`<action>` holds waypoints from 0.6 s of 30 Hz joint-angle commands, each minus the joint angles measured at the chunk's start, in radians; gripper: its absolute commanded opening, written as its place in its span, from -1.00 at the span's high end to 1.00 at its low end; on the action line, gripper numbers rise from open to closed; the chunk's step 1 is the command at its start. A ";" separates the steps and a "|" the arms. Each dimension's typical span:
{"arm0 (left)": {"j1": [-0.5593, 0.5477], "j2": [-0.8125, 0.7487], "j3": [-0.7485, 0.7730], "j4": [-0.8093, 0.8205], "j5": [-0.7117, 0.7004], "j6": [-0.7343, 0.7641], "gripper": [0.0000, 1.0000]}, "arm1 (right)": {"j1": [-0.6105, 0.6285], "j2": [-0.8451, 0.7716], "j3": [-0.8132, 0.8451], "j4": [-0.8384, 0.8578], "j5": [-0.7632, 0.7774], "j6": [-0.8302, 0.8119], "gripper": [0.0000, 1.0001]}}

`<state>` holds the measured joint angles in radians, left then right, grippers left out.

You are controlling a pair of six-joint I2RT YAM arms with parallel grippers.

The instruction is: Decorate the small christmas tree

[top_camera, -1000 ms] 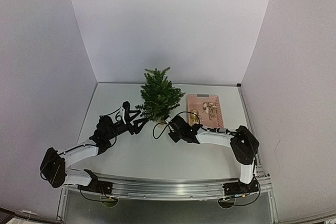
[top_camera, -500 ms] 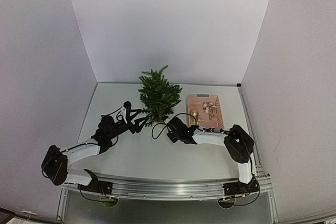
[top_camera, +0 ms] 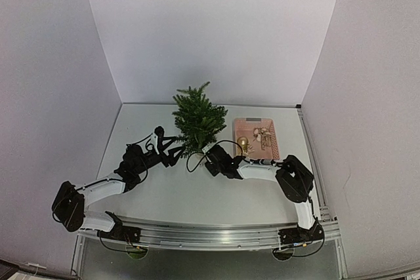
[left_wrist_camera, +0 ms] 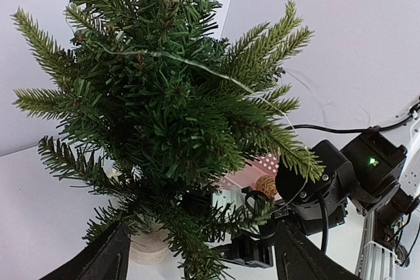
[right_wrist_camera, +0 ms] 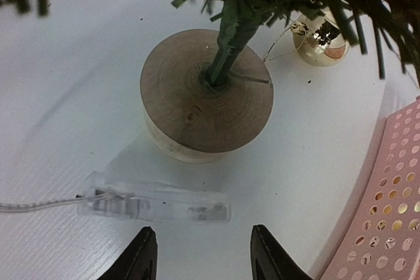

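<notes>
The small christmas tree (top_camera: 197, 120) stands upright at the back middle of the table on a pale round wooden base (right_wrist_camera: 207, 93). A thin wire light string (left_wrist_camera: 190, 63) runs across its branches. My left gripper (left_wrist_camera: 200, 261) is open just left of the tree, its fingers either side of the low branches. My right gripper (right_wrist_camera: 205, 257) is open low by the base, with nothing between its fingers. Just beyond its tips a clear battery box (right_wrist_camera: 157, 202) lies on the table, its wire leading off left. A gold bauble (right_wrist_camera: 319, 42) lies behind the base.
A pink perforated basket (top_camera: 256, 137) with several ornaments sits right of the tree, its rim close to my right gripper (top_camera: 206, 160). White walls enclose the table on three sides. My left gripper (top_camera: 176, 153) and right gripper are near each other under the tree.
My right jaws have opened, and the clear battery box lies free on the table. The right arm has slid left towards the tree's base. The tree's top has swung slightly left.
</notes>
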<state>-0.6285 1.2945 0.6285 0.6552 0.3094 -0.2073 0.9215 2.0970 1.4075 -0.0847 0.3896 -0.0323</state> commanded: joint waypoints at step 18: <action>0.004 -0.075 0.016 -0.070 -0.012 0.043 -0.56 | 0.006 -0.304 -0.215 0.029 -0.137 0.087 -0.79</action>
<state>-0.6285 1.2585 0.6285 0.6145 0.3046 -0.1873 0.9215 1.8888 1.2294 -0.0671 0.3196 0.0190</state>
